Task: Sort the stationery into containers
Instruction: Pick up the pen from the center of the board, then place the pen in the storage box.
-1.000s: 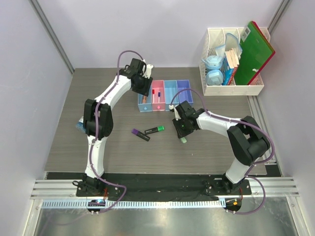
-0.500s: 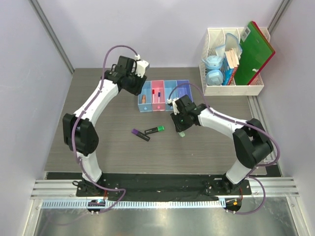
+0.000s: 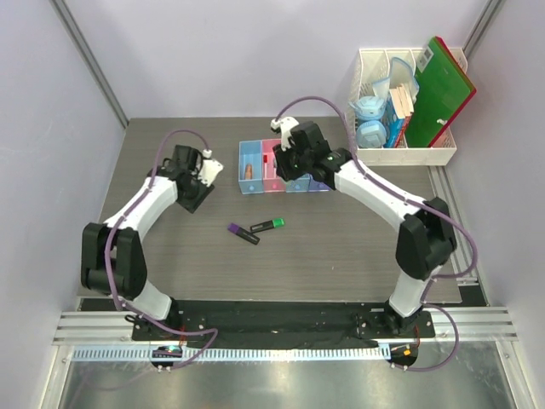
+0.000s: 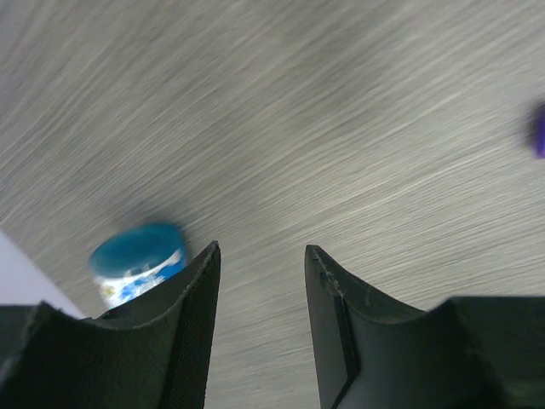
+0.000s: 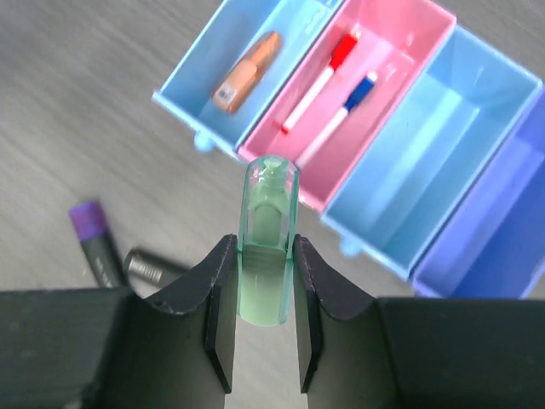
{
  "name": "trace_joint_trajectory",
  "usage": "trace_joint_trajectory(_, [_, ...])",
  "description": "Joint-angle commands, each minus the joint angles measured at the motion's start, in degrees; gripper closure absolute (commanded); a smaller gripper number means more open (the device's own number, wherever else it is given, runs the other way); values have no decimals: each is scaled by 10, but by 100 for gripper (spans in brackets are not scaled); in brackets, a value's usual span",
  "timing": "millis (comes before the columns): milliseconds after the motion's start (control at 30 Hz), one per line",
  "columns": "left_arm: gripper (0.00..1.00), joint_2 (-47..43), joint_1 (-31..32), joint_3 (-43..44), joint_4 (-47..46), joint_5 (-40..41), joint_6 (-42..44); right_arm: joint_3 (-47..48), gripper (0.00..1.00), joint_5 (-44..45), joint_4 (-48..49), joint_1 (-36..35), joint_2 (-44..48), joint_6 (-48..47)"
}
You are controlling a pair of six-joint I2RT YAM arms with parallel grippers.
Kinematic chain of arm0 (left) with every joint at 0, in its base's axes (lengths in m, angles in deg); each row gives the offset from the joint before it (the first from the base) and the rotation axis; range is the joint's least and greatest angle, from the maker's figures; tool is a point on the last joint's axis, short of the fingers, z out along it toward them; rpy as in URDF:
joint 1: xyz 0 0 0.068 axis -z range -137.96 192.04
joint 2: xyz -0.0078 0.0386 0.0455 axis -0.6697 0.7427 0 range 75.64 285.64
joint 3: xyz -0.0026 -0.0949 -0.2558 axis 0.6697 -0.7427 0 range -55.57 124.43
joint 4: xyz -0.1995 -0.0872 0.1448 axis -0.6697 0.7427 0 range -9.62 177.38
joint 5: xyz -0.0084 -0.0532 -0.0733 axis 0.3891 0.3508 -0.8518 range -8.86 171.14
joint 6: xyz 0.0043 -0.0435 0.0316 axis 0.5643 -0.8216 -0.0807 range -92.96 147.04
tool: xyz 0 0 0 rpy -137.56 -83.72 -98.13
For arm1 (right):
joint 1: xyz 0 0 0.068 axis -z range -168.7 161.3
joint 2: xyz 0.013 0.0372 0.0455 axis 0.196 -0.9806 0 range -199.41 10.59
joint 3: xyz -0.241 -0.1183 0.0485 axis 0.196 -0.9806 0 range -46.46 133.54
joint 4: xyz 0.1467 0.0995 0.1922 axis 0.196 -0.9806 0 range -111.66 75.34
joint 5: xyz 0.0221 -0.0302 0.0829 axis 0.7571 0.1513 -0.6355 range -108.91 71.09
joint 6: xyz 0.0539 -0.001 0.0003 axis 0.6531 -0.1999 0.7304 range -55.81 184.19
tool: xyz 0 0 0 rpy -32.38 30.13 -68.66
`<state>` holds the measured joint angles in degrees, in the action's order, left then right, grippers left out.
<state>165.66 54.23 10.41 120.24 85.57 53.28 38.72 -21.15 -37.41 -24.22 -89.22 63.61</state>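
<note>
Right pincer (image 5: 262, 256) holds mint-green piece (image 5: 268, 213) near bins (image 5: 443, 128)

White-and-black left arm (image 3: 145, 204) folded at the elbow, reaching forward, left gripper (image 4: 260, 256) with black jaws parted, nothing between them, right arm (image 3: 375, 192) stretched forward and inward, right gripper (image 5: 264, 256) clamped on a short translucent mint-green piece (image 5: 269, 196)

Robot lab cell: bolted arms (image 3: 145, 200), aluminium rails (image 3: 94, 328), plain partition walls (image 3: 255, 51).

No legible text or labels.
</note>
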Motion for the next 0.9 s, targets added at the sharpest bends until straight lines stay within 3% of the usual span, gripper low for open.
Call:
trace_joint_trajectory(0, [55,-66,-58,-2,-10,-37,34,88,99,-10,44,-2,-88,-14])
trace_joint_trajectory(433, [55,-150,-72,-54,44,-92,40,301,99,-49,66,-2,-257,-14])
trace_joint_trajectory(867, [56,-129,-72,-64,69,-176,28,328,99,-58,88,-3,-334,-14])
